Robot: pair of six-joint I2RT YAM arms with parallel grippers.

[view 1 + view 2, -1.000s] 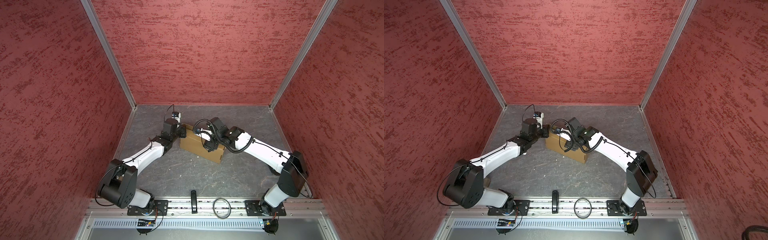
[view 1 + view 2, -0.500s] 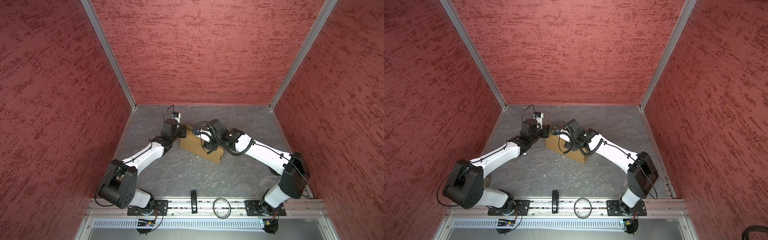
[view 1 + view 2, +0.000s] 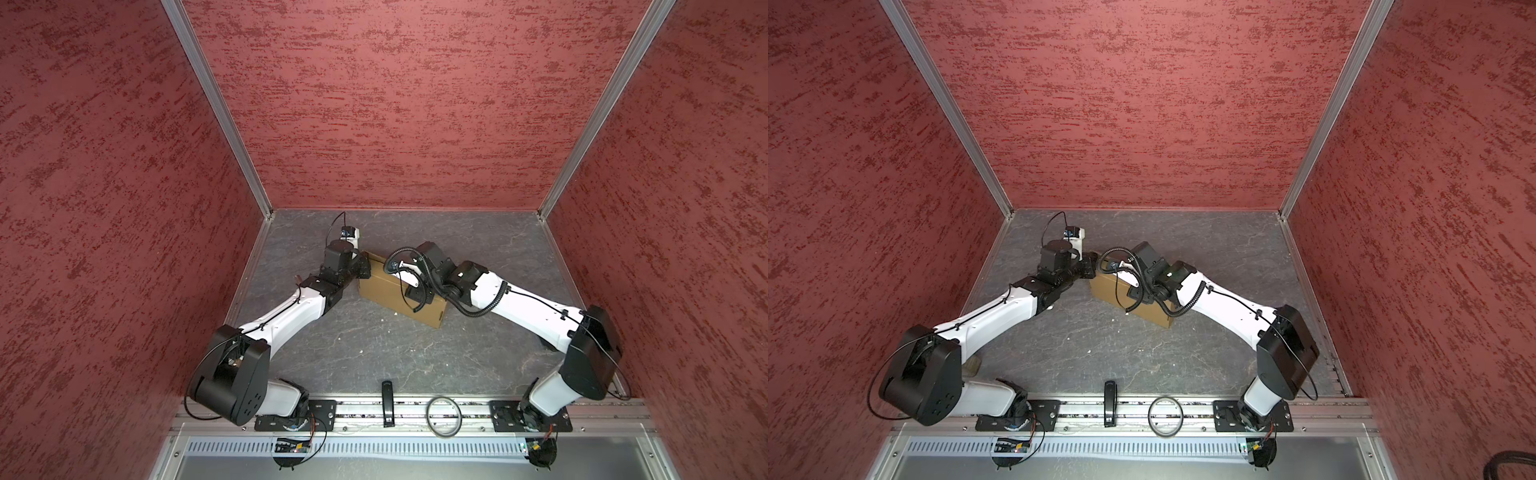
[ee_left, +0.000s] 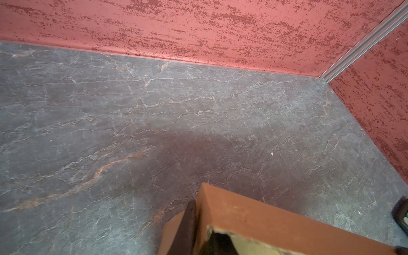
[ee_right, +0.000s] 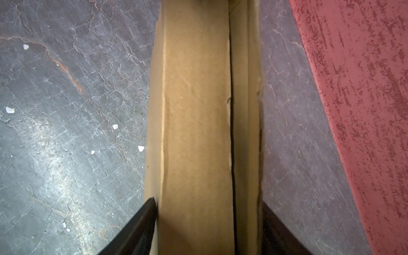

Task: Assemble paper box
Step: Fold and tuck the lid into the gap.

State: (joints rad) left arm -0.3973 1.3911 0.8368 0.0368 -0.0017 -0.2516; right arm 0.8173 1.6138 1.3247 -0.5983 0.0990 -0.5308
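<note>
The paper box [image 3: 390, 293] stands on edge on the bench [image 3: 374, 357]. The right gripper [image 5: 207, 203] jaws pinch it across its thickness. The left gripper [image 4: 201, 220] jaws flank one end wall — whether they clamp it, I cannot tell.

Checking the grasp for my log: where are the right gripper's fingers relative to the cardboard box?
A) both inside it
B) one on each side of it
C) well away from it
B: the right wrist view shows the right gripper straddling the paper box, fingers at both sides.

Grey veined tabletop [image 3: 374, 353], red mottled walls [image 3: 395, 104], white crumbs [image 5: 140, 148]
</note>
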